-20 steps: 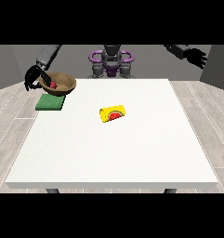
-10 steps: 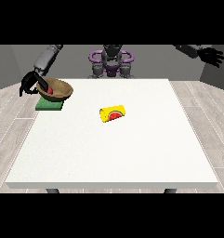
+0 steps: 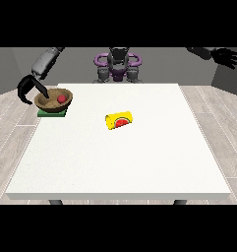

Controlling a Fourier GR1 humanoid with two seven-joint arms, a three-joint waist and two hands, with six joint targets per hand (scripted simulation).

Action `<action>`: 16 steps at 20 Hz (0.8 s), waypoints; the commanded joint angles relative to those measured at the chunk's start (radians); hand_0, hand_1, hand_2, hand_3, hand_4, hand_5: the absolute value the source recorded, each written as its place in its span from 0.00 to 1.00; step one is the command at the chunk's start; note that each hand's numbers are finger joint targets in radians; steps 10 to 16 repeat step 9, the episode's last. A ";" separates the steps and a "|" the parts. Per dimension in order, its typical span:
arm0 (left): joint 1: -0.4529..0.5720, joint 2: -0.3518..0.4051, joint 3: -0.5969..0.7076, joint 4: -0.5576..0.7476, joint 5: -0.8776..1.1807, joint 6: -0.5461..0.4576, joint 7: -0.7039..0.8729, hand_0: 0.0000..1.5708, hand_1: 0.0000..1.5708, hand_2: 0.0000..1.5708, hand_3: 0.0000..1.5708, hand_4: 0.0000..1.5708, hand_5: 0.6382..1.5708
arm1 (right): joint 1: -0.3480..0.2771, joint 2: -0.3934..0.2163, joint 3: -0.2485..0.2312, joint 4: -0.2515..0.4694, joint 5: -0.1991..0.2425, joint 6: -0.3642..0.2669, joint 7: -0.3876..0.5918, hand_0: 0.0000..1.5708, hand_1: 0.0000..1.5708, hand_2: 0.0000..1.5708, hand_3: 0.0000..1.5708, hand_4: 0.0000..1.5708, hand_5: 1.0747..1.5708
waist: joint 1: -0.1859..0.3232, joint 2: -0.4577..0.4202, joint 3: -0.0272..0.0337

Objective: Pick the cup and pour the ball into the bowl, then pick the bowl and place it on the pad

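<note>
White table (image 3: 139, 162), grey plank floor (image 3: 216, 106); both robot hands (image 3: 27, 89) (image 3: 227, 56) seem loosely open, empty.

1. Large white table (image 3: 120, 162): near half and the view's right side bare, open to passage.
2. Yellow cup lying on its side (image 3: 119, 120): lone obstacle mid-table.
3. Brown wooden bowl (image 3: 53, 100) on green square pad (image 3: 52, 113): occupies far corner at the view's left, with the black hand (image 3: 26, 89) just beside it.

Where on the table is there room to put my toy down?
The white table is bare in front of the yellow cup lying on its side, and to its right. It's crowded at the far left corner: the bowl sits on the green pad.
</note>
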 commanded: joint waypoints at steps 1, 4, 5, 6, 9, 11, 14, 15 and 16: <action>-0.013 -0.011 -0.023 0.004 -0.009 0.023 0.038 0.00 0.00 0.00 0.00 0.74 0.97 | -0.037 -0.023 0.020 0.008 0.006 0.044 0.056 0.00 0.00 0.09 0.06 0.00 0.59 | -0.015 -0.040 -0.0004; -0.002 -0.142 -0.153 -0.178 -0.005 0.043 0.207 0.00 0.00 0.00 0.00 0.57 0.99 | -0.018 -0.079 0.036 0.073 0.036 0.078 0.105 0.00 0.00 0.00 0.00 0.00 0.57 | 0.010 -0.194 0.0024; -0.016 -0.199 -0.185 -0.234 -0.040 0.124 0.204 0.00 0.00 0.00 0.00 0.57 0.99 | -0.030 -0.063 0.027 0.073 0.032 0.055 0.077 0.00 0.00 0.00 0.00 0.00 0.56 | 0.015 -0.169 0.0020; -0.023 -0.186 -0.188 -0.193 -0.042 0.121 0.236 0.00 0.00 0.00 0.00 0.57 0.99 | -0.069 -0.068 0.050 0.041 0.036 0.083 0.148 0.00 0.00 0.00 0.00 0.00 0.57 | 0.000 -0.226 0.0004; 0.068 -0.218 -0.212 -0.114 -0.097 0.133 0.214 0.00 0.00 0.00 0.00 0.57 0.99 | -0.098 0.065 0.087 -0.056 0.011 0.113 0.144 0.00 0.00 0.00 0.00 0.30 0.72 | -0.050 -0.379 -0.0027; 0.068 -0.218 -0.212 -0.114 -0.097 0.133 0.214 0.00 0.00 0.00 0.00 0.57 0.99 | -0.098 0.065 0.087 -0.056 0.011 0.113 0.144 0.00 0.00 0.00 0.00 0.30 0.72 | -0.050 -0.379 -0.0027; 0.068 -0.218 -0.212 -0.114 -0.097 0.133 0.214 0.00 0.00 0.00 0.00 0.57 0.99 | -0.098 0.065 0.087 -0.056 0.011 0.113 0.144 0.00 0.00 0.00 0.00 0.30 0.72 | -0.050 -0.379 -0.0027; 0.068 -0.218 -0.212 -0.114 -0.097 0.133 0.214 0.00 0.00 0.00 0.00 0.57 0.99 | -0.098 0.065 0.087 -0.056 0.011 0.113 0.144 0.00 0.00 0.00 0.00 0.30 0.72 | -0.050 -0.379 -0.0027; 0.068 -0.218 -0.212 -0.114 -0.097 0.133 0.214 0.00 0.00 0.00 0.00 0.57 0.99 | -0.098 0.065 0.087 -0.056 0.011 0.113 0.144 0.00 0.00 0.00 0.00 0.30 0.72 | -0.050 -0.379 -0.0027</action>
